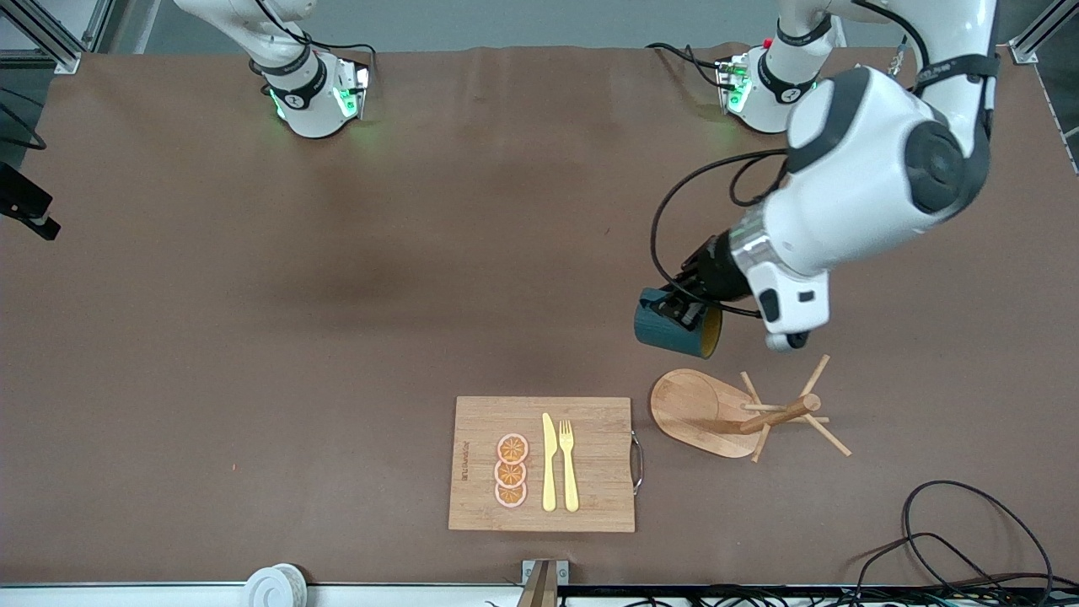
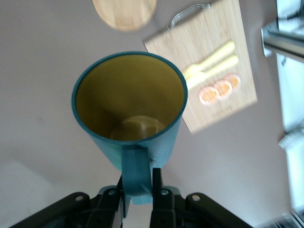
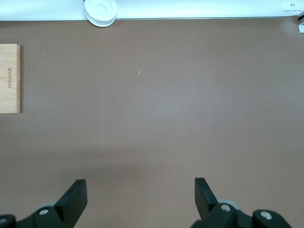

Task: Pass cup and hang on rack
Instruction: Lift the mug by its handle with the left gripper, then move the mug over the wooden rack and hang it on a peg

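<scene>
Above the table near the left arm's end, the left gripper (image 1: pixel 681 305) holds the cup (image 1: pixel 674 329) in the air, its two fingers clamped on the cup's small handle (image 2: pixel 137 173). The cup hangs tipped on its side, its mustard-yellow inside turned toward the front camera and partly toward the left arm's end of the table. In the left wrist view the cup's open mouth faces the camera, with the handle pinched between the finger pads at the cup's base end.

Below the cup and nearer the front camera stands the rack (image 1: pixel 742 413), its oval base on the table and its post and thin pegs rising from it. The cup is apart from the pegs and touches none of them.

Beside the rack lies the cutting board (image 1: pixel 590 497), carrying three orange slices (image 1: pixel 511 470), a yellow knife (image 1: pixel 548 464) and a yellow fork (image 1: pixel 568 465).

Over bare table the right gripper (image 3: pixel 140 197) waits, its fingers spread wide and holding nothing.
</scene>
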Available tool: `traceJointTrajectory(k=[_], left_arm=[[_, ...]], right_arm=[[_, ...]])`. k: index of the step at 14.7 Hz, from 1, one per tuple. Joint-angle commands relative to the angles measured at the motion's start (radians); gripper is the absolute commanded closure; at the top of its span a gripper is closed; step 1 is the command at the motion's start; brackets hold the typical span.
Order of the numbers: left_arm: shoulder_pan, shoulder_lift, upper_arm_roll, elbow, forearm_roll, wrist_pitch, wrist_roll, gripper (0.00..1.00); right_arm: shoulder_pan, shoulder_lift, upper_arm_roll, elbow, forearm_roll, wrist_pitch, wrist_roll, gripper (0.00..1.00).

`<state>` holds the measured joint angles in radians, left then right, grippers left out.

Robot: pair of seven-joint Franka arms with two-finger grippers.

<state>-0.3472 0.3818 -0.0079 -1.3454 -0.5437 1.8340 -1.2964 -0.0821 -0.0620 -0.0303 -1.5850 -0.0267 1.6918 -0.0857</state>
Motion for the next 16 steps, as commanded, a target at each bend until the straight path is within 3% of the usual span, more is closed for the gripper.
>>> traceJointTrajectory(k=[1, 8, 16], left_arm=[[0.101, 0.023, -0.007, -0.011, -0.216, -0.002, 0.116, 1.00], [0.211, 0.138, -0.006, -0.014, -0.521, 0.002, 0.204, 1.00], [0.278, 0.189, -0.006, -0.014, -0.541, 0.010, 0.201, 1.00]], right_arm=[[-0.001, -0.009, 0.004, -0.010, -0.019, -0.001, -0.002, 0.00], [0.002, -0.009, 0.006, -0.012, -0.035, -0.001, 0.000, 0.00], [0.002, -0.010, 0.006, -0.013, -0.038, -0.004, 0.000, 0.00]])
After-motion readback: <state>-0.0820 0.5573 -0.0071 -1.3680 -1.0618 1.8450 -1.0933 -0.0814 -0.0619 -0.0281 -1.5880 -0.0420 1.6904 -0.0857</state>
